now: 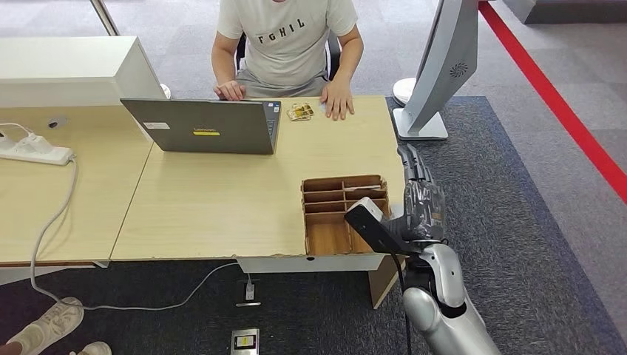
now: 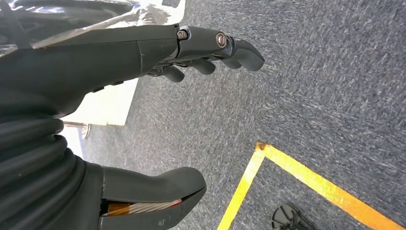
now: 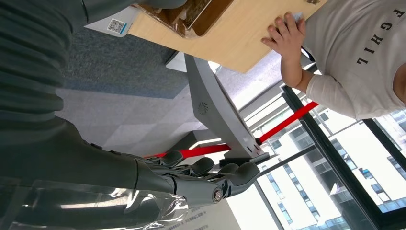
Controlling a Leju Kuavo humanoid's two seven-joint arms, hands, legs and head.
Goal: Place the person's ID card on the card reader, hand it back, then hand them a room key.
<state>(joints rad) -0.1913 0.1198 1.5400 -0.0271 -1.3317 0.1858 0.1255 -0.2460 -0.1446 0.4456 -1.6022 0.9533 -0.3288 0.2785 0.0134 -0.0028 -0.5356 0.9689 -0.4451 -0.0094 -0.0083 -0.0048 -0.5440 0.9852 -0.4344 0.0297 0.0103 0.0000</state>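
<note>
A few small yellowish cards point(image 1: 299, 112) lie on the wooden table point(image 1: 222, 207) at its far edge, just left of the seated person's hand point(image 1: 339, 103). My right hand point(image 1: 421, 198) is raised beside the table's right edge, fingers point(image 3: 210, 179) stretched out and holding nothing. Its dark wrist camera point(image 1: 377, 229) reaches over the right end of a brown cardboard divider tray point(image 1: 329, 214). The camera's white end is over the tray. My left hand point(image 2: 143, 52) hangs over the carpet, fingers straight and empty.
An open grey laptop point(image 1: 207, 126) stands at the table's far side facing the person point(image 1: 288, 41). A white monitor stand point(image 1: 429, 89) is at the far right corner. A power strip point(image 1: 33, 151) and cable lie left. Yellow floor tape point(image 2: 306, 177) crosses the carpet.
</note>
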